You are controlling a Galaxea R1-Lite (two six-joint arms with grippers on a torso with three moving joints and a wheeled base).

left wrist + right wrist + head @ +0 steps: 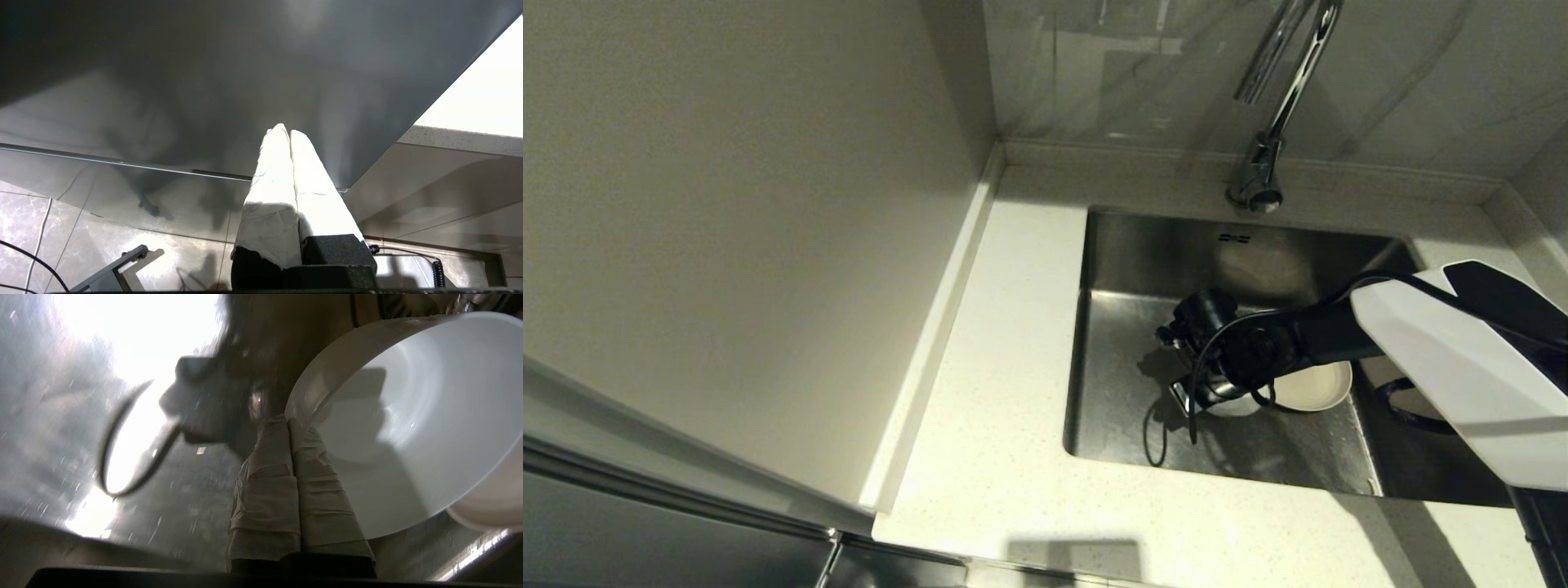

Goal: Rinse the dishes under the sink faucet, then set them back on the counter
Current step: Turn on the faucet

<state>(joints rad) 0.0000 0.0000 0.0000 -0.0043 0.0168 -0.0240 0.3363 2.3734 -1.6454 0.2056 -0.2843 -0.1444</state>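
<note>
My right arm reaches down into the steel sink (1123, 384), well in front of the chrome faucet (1278, 114). The right gripper (291, 424) is shut on the rim of a white bowl (412, 428), which tilts with its inside toward the wrist. From the head, only a sliver of that bowl (1235, 406) shows under the black wrist. Beside it in the basin lies a cream-white plate (1319, 384), whose edge also shows past the bowl (490, 510). The left gripper (284, 130) hangs above counter level with its white fingers pressed together on nothing.
The pale speckled counter (1005, 343) wraps the sink on the left and front, with a raised rim against the wall. A black cable (1156, 433) loops from the right wrist over the wet basin floor. Overflow slots (1233, 238) mark the back wall.
</note>
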